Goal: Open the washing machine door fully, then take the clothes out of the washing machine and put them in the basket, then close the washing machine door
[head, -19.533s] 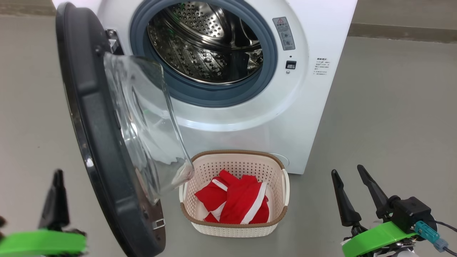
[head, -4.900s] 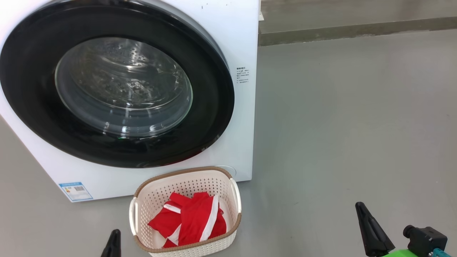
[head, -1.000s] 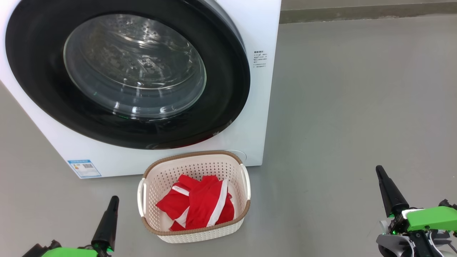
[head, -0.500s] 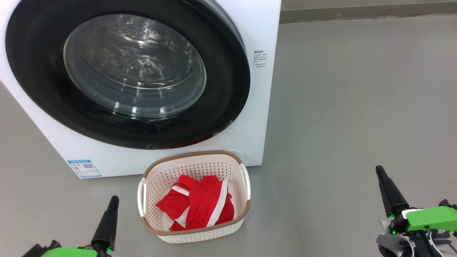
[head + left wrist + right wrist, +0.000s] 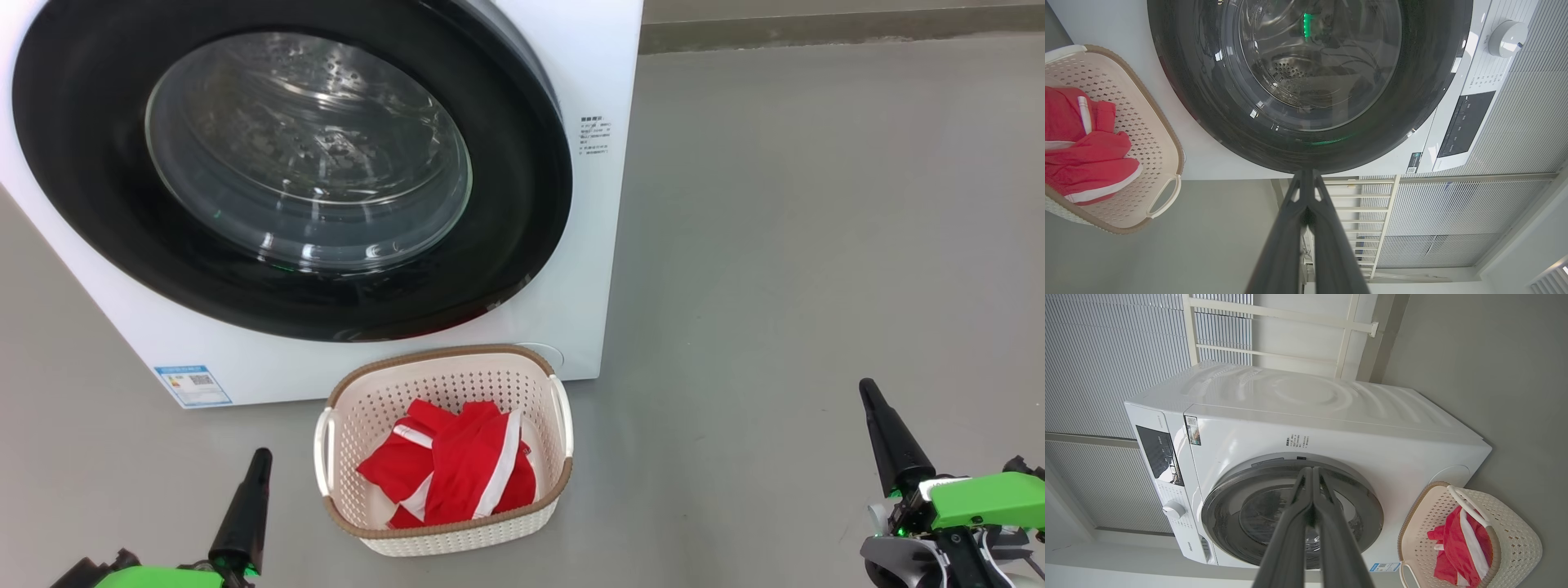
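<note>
My left gripper [image 5: 260,457] has its fingers pressed together, empty, low beside the basket [image 5: 457,541]. My right gripper [image 5: 868,388], likewise pinched together and empty, sits well apart over the floor [image 5: 775,245]. The clothes [image 5: 465,469] lie in the basket, just before the washer [image 5: 604,204], whose door [image 5: 522,204] is closed.

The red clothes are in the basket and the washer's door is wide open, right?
No, the washing machine door is shut against the washing machine, not wide open; the head view shows it. The red clothes are in the basket.
</note>
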